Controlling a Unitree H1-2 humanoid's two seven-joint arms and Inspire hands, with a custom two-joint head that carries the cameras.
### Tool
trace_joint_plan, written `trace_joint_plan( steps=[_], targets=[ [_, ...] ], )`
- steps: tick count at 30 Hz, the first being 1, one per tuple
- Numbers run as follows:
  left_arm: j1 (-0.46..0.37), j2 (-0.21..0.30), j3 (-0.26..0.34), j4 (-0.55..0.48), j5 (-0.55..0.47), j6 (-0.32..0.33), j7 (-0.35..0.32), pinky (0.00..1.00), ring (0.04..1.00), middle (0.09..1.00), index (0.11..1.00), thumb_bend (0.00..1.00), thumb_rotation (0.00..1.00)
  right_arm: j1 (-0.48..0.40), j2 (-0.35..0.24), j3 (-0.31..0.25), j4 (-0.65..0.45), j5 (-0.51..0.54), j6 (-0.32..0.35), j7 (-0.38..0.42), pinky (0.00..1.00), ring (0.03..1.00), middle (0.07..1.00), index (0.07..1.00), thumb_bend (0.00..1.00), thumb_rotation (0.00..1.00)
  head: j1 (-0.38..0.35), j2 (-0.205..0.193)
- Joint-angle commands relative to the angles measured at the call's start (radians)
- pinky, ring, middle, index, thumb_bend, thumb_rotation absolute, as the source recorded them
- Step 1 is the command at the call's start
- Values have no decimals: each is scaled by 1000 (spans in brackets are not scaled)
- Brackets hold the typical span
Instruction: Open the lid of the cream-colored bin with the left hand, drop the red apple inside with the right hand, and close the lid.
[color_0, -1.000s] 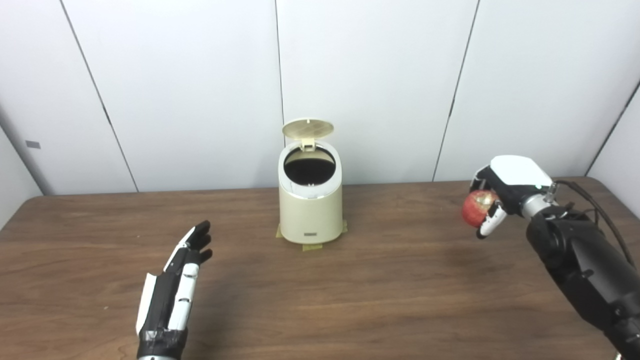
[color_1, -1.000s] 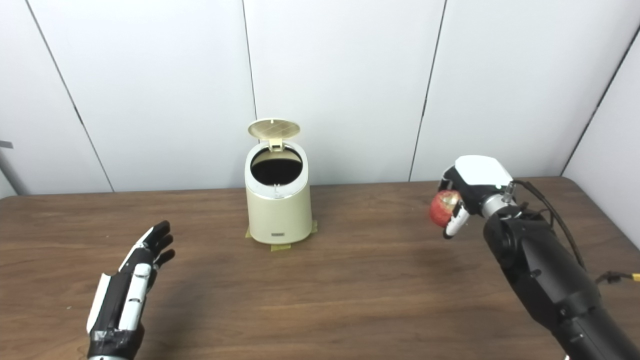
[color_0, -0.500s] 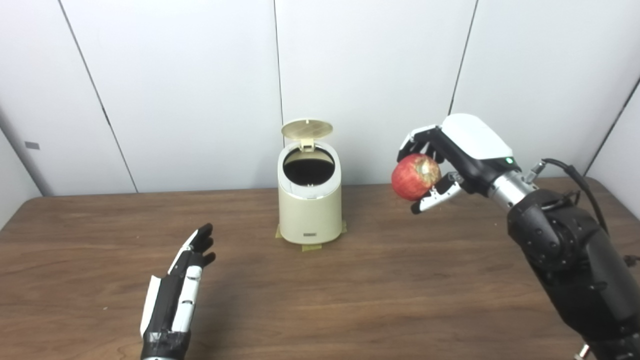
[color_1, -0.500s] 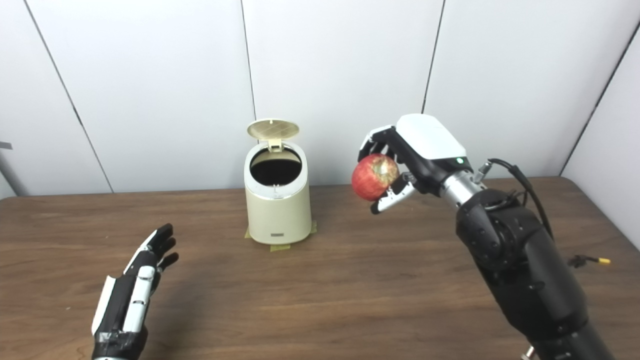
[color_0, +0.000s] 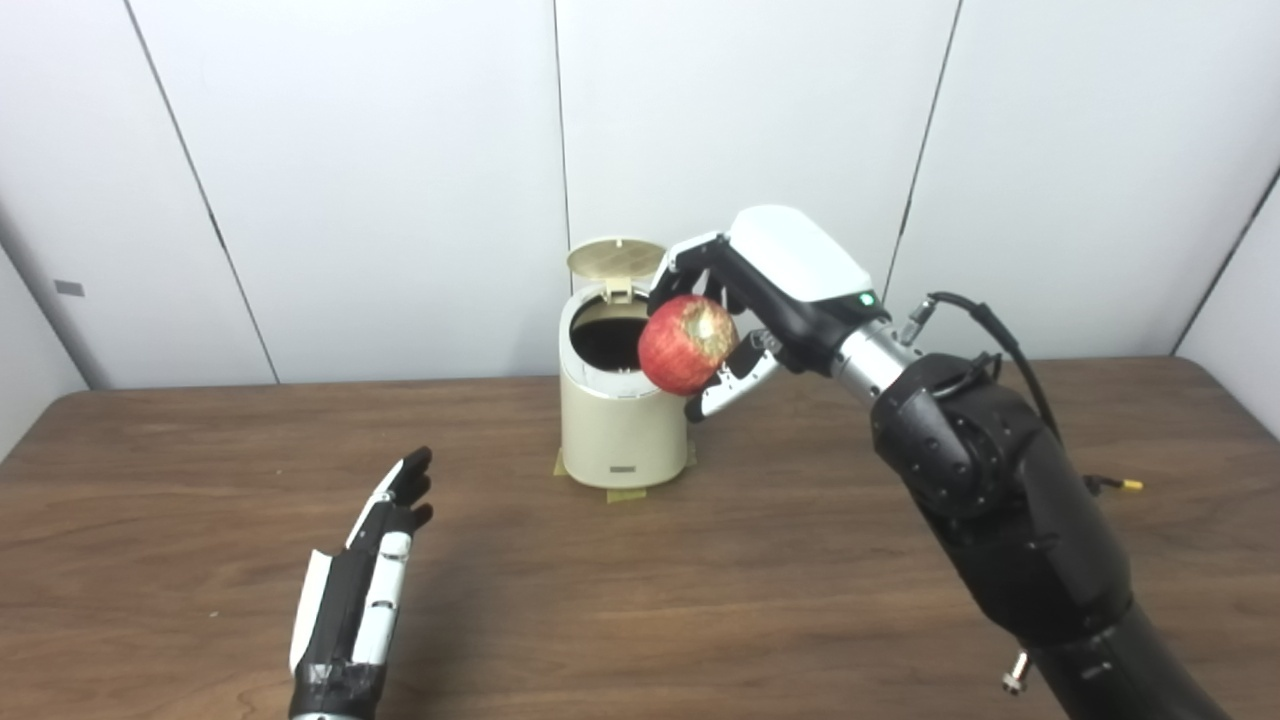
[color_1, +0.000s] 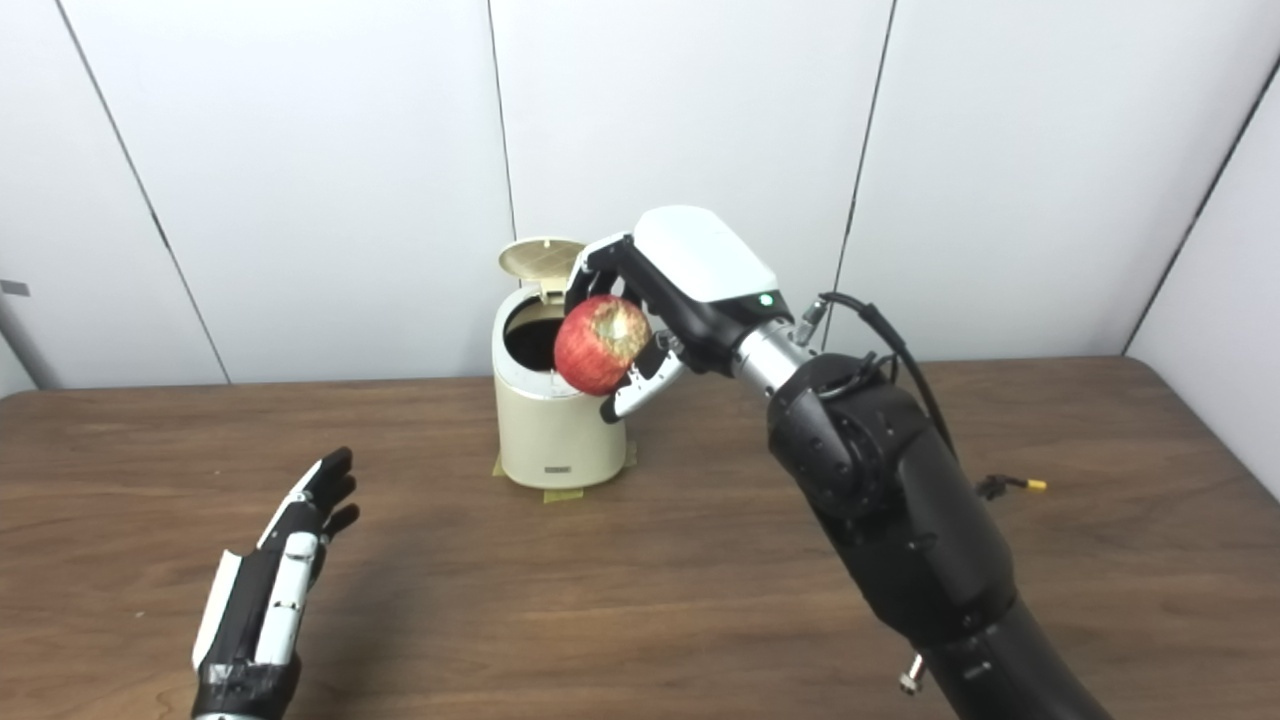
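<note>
A cream-coloured, round plastic bin (color_0: 620, 425) stands toward the far side of the dark brown wooden table (color_0: 700, 600), close to the white panelled wall (color_0: 400, 180), with strips of yellowish tape (color_0: 628, 493) showing under its base. Its round cream lid (color_0: 615, 257) is tipped up on the rear hinge, ribbed underside facing the cameras, and the dark mouth of the bin lies open beneath it. The right hand (color_0: 765, 300), white-backed with black fingers, is raised at the bin's upper right — its fingers curl over the top and far side of a round red apple (color_0: 688, 343) while the black-tipped white thumb (color_0: 728, 383) presses from below, so the fruit is gripped and held off the table. The apple, with a pale yellowish patch near its top, sits in front of the right part of the bin's rim in both head views; whether it touches the rim cannot be told. The black right forearm (color_0: 1000, 500) slants down to the lower right edge, with a black cable (color_0: 985, 320) looping off the wrist. The left hand (color_1: 275, 585) is low over the near left part of the table, well apart from the bin, palm turned inward — its fingers are stretched out straight and close together, pointing toward the wall, holding nothing.
</note>
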Motion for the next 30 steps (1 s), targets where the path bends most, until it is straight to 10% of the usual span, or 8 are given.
trace_joint_plan(
  steps=[1, 30],
  targets=[
    [-7, -18, -5, -14, 12, -18, 8, 963, 969, 964, 928, 282, 998, -83, 17, -7, 23, -24, -42, -66, 342, 415, 527, 471, 516, 0, 2, 3],
    [-4, -32, -25, -20, 4, -15, 18, 991, 987, 974, 942, 287, 974, -198, 104, 66, 433, -163, -147, -359, 277, 410, 540, 474, 515, 0, 16, 7]
  ],
)
